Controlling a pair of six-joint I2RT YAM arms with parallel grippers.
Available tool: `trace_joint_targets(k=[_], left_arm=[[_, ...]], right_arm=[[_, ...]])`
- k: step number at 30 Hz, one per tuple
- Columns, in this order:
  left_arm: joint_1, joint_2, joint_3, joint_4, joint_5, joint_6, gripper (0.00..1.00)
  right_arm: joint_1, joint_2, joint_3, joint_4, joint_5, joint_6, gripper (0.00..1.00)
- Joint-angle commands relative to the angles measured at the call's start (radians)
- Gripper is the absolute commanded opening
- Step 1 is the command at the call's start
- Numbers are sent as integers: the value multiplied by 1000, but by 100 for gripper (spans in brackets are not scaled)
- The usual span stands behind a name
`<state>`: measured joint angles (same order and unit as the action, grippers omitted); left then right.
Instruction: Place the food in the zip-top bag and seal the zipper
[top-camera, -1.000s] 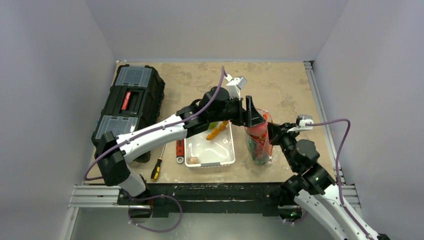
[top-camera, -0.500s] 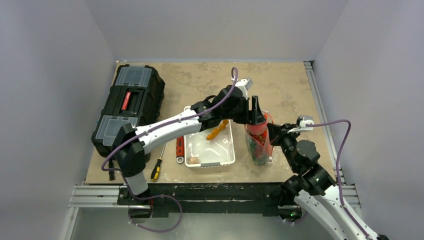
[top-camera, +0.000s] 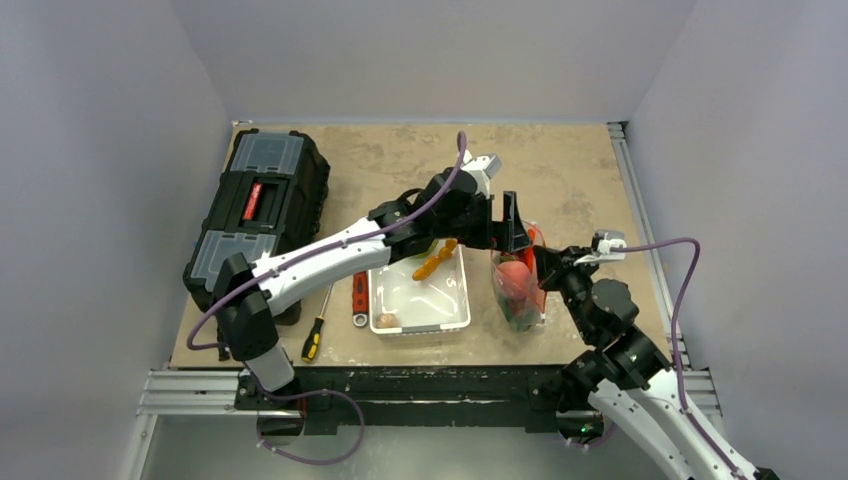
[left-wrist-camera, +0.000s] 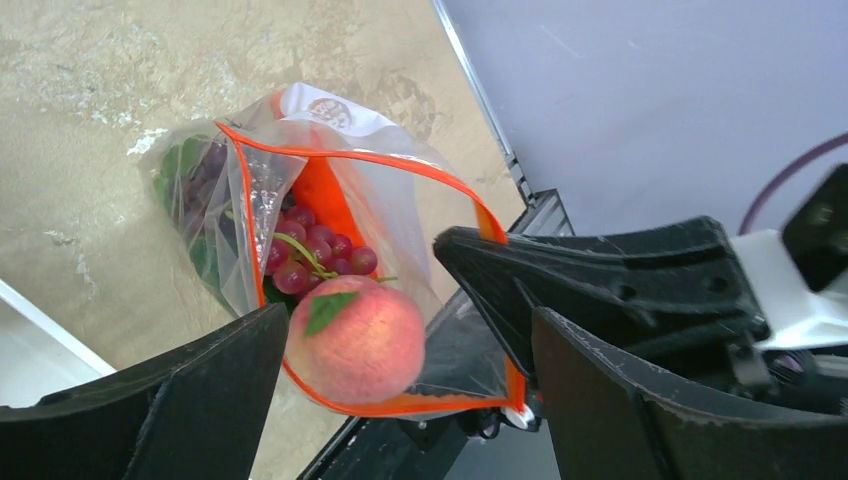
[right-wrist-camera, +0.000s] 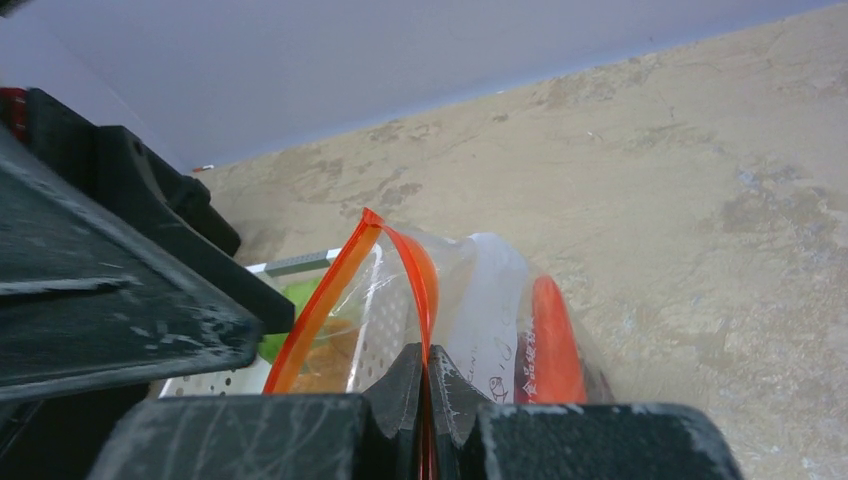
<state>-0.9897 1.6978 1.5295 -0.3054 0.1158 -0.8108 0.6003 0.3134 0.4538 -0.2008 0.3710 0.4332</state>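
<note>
Beige worktop (top-camera: 400, 150), right edge: peach (left-wrist-camera: 355, 340) sat in the zip-top bag (left-wrist-camera: 400, 210) under the wide-open left gripper (left-wrist-camera: 360, 280). The right gripper (right-wrist-camera: 427, 360) pinched the zipper (right-wrist-camera: 330, 290). Carrot (top-camera: 435, 262) unbagged, sealing undone.

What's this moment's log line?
left tool: open | peach: at zip-top bag mouth | right tool: shut on zipper | zipper: unsealed

Overhead plus wrist close-ups (shared bag (top-camera: 520, 300))

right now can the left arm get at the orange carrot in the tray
Probably yes. The carrot lies uncovered at the far end of the open white tray, close to the left gripper, whose jaws stand open over the bag and hold nothing.
</note>
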Motion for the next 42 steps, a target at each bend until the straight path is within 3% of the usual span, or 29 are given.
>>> trace_joint_targets(k=[1,11,21,25,31,35,39,42], left_arm=[[-3,-110,-17,8,21,30,90],[-3,-203,-145,-74,21,89,74],[-3,-38,-69,-74,17,106,59],[-3,24,-29,-69,29,119,44],[-1,20,6,-51,39,152,12],[3,29,33,-24,82,159,0],[20,41,40,-2,120,161,0],[40,46,34,15,184,156,0]], right_arm=[[3,9,-2,54,-12,0,0],[3,9,1,51,-20,-5,0],[2,19,6,52,-43,-25,0],[2,27,13,43,-56,-30,0],[3,70,98,-55,-158,48,0],[3,140,170,-102,-288,120,0],[2,232,267,-216,-367,121,8],[3,282,340,-323,-380,93,21]])
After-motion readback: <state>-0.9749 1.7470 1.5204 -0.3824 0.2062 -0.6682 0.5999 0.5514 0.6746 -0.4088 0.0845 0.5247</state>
